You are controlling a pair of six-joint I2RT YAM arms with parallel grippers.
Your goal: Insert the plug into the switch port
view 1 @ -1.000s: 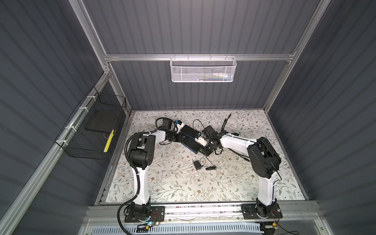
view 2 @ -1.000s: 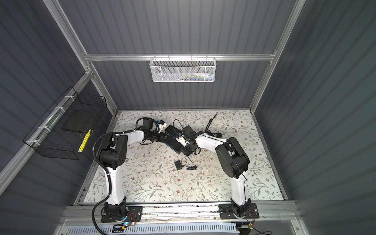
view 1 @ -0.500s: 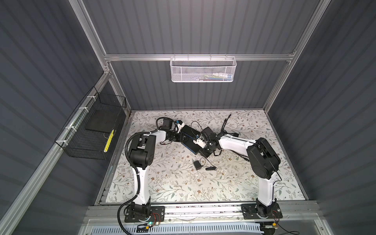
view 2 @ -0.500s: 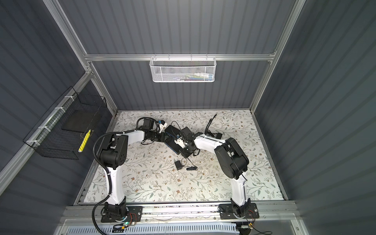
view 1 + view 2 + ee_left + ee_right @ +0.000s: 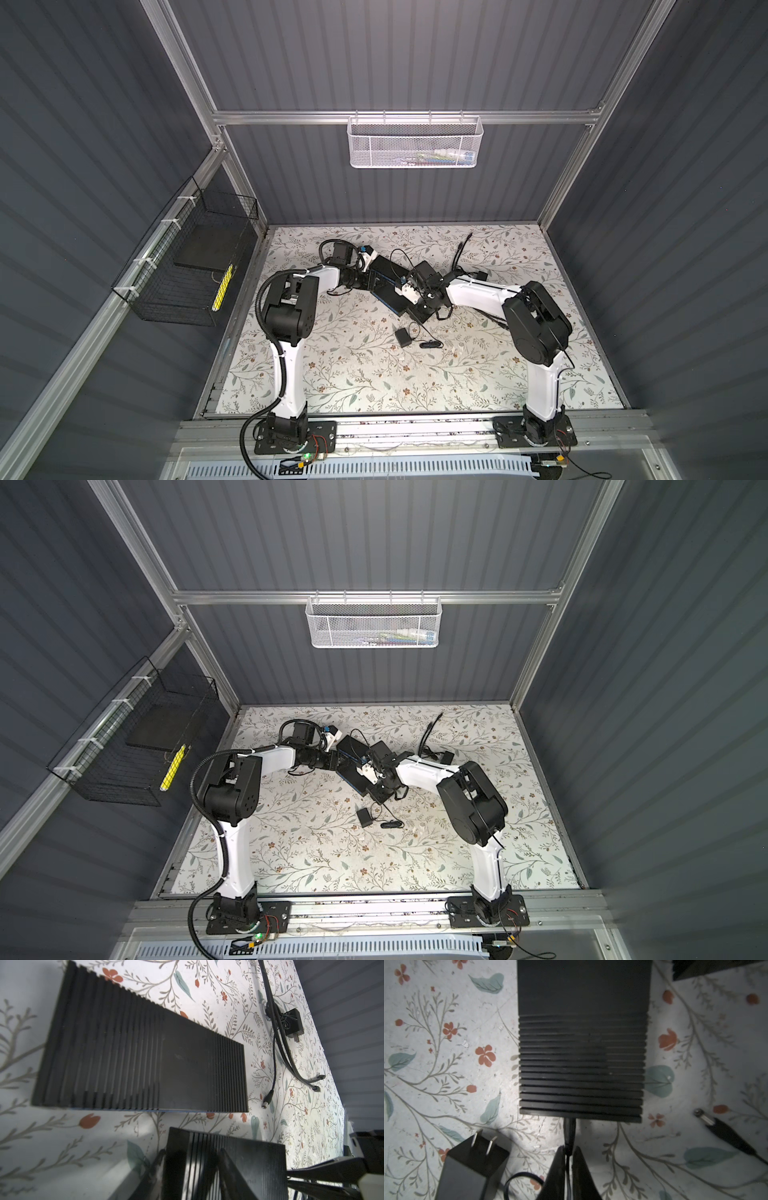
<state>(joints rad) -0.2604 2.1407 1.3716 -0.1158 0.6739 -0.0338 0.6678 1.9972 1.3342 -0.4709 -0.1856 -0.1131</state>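
The switch (image 5: pixel 581 1043) is a flat black ribbed box lying on the floral mat. The black barrel plug (image 5: pixel 569 1128) meets the box's near end face; the switch port itself is hidden behind it. My right gripper (image 5: pixel 568 1150) is shut on the plug's tail, and the thin cable runs back between its fingers. My left gripper (image 5: pixel 192 1152) is shut on the other end of the switch (image 5: pixel 249 1163), one finger at its edge and one across its ribbed top. In both top views the two grippers meet over the switch (image 5: pixel 386 289) at mid-mat.
A second ribbed black box (image 5: pixel 141 1053) with a blue edge lies close beside the switch. A pronged black adapter (image 5: pixel 471 1167) sits near my right gripper. A loose barrel plug (image 5: pixel 716 1124) lies on the mat. Another adapter (image 5: pixel 293 1024) and loose cables lie near the back wall.
My right arm has edged slightly left toward the switch with the plug. The left arm and the box have not visibly moved.
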